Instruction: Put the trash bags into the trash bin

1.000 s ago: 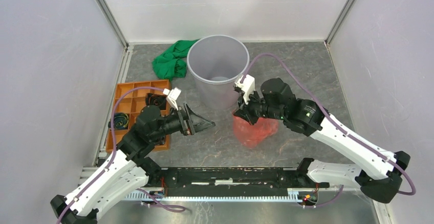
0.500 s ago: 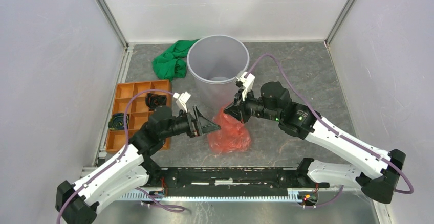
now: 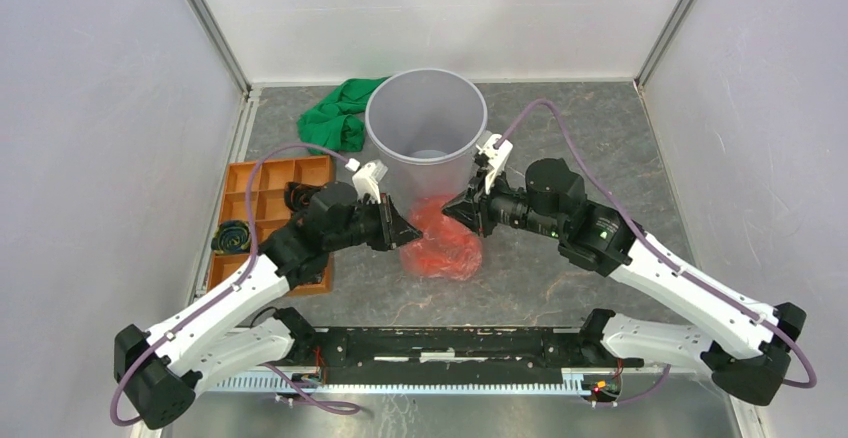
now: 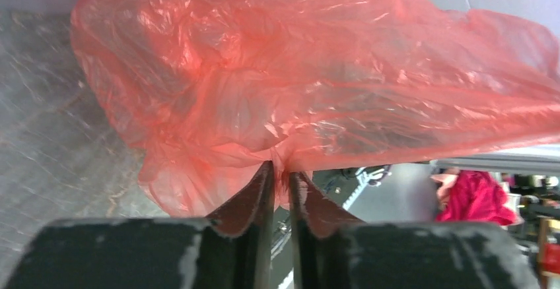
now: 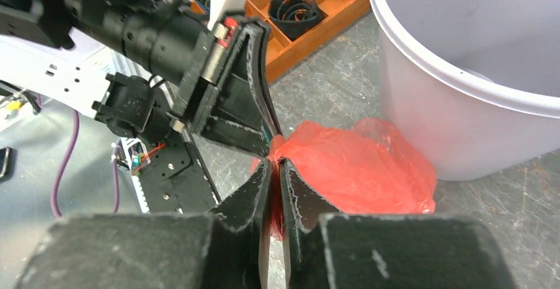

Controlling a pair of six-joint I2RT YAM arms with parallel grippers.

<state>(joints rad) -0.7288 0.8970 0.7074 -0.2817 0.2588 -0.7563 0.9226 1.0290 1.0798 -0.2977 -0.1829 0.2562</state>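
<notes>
Red bag (image 3: 445, 253) — between left pincer (image 3: 414, 232), right pincer (image 3: 448, 210)

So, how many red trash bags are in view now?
1. The red bag sits in front of the grey bin, pinched by the left gripper and the right gripper. Another could be hidden inside its folds.

Round light-grey plastic trash bin (image 3: 410, 180) at back centre of grey stone-pattern table (image 3: 600, 138). Crumpled green cloth (image 3: 335, 118) just beside bin, at its back-left. Orange plastic compartment tray (image 3: 258, 201) at left side, in front of cloth; black coiled items (image 3: 232, 236) in two of its compartments. Thin translucent red plastic bag (image 3: 440, 248) on table directly in front of bin, against its wall, outside it. At bag's left, left gripper (image 3: 410, 230); at bag's right, right gripper (image 3: 447, 210); both pinching bag's top, tips near each other.
</notes>
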